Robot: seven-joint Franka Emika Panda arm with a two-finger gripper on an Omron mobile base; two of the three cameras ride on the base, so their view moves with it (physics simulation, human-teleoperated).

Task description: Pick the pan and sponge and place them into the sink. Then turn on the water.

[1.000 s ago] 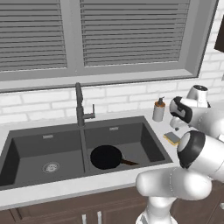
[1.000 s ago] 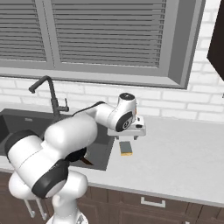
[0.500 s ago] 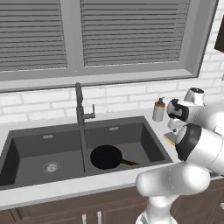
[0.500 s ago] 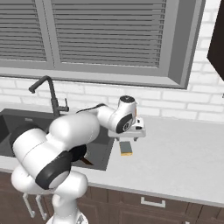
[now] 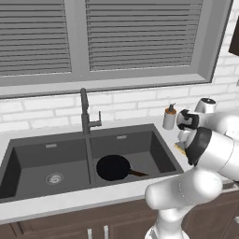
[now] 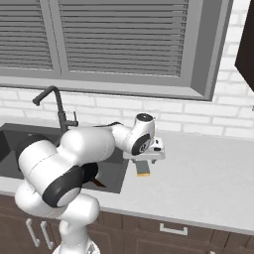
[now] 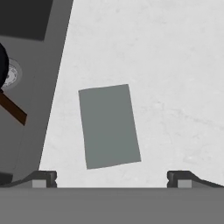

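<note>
Pan point(image 5: 113, 167) lies in the right basin of the sink point(image 5: 28, 161), black bowl toward the divider, brown handle pointing right toward the basin's front right corner. In the hand view a sliver of the pan and its handle point(image 7: 13, 110) show at the left edge, beside the round drain.

Sponge point(image 6: 143, 168) sits flat on the pale worktop point(image 6: 208, 183), just right of the sink's rim. From the right base view its yellow side and darker top are visible directly under the hand. From the left base view a yellow corner point(image 5: 180, 148) shows beside the arm. In the hand view the sponge point(image 7: 109, 126) appears as a grey rectangle, slightly rotated, lying between the 2 fingertips and ahead of them.

Hand point(image 7: 112, 177) hangs above the sponge, pointing down, fingers wide apart and holding nothing; no contact with the sponge can be seen.

Dark tap point(image 5: 86, 113) stands behind the divider between the 2 basins. A small soap bottle point(image 5: 169, 117) stands on the worktop behind the sink's right corner, near the brick wall.
</note>
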